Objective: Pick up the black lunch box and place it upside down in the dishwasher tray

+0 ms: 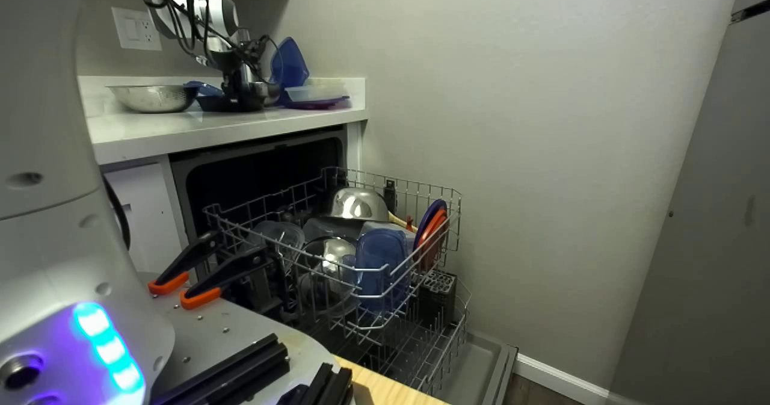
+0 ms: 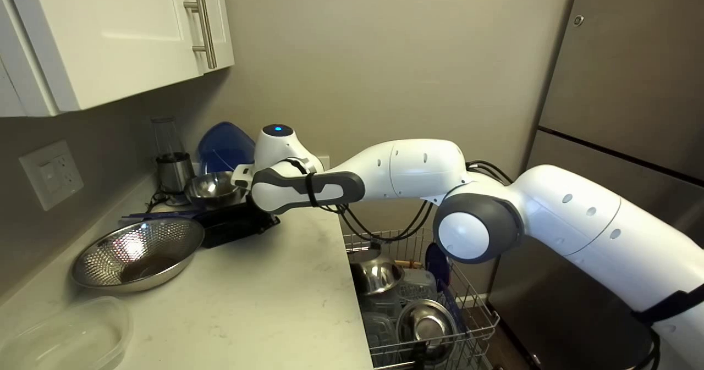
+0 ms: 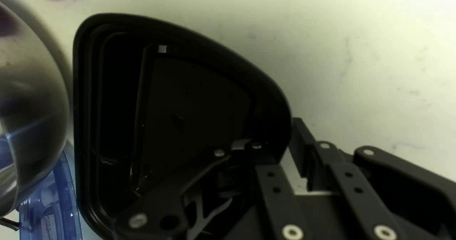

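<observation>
You seem mid-grasp: the black lunch box (image 3: 192, 97) sits mouth-up on the worktop (image 3: 356, 61), and the pincer (image 3: 284, 143) straddles its rim near three o'clock in the wrist view; whether it grips is unclear. Next should come a lift, then inverting over the dishwasher tray (image 1: 376, 269).

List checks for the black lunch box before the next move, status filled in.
1. Gripper straddling the lunch box wall: ok, one finger inside, one outside.
2. Firm grip: cannot tell.
3. Clearance from the shiny bowl: cannot tell; close beside, contact unclear.
4. Lunch box upside down for placing: not ok, opening faces up.
5. Dishwasher tray pulled out: ok.
6. Free spot in tray: cannot tell; dishes crowd it.
</observation>
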`<state>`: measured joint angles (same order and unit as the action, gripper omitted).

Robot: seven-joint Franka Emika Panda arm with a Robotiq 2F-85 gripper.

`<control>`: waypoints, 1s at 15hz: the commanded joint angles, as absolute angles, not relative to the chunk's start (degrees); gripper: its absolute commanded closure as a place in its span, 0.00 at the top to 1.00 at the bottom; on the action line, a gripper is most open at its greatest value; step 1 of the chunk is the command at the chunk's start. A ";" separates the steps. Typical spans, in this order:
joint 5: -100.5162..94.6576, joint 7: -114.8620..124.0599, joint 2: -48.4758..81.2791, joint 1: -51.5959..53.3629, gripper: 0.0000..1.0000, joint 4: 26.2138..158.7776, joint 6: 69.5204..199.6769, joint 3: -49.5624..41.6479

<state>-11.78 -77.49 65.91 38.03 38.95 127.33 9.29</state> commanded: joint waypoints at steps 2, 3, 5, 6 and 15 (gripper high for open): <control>-12.21 -76.67 64.16 37.77 0.00 38.73 125.29 8.22; -12.27 -76.88 63.38 37.50 0.00 38.87 124.02 7.90; -12.74 -76.52 61.97 37.03 0.02 38.63 121.90 6.68; -12.72 -76.73 61.27 36.79 0.01 38.45 120.29 6.13; -12.61 -78.67 53.88 35.57 0.01 39.70 104.82 3.63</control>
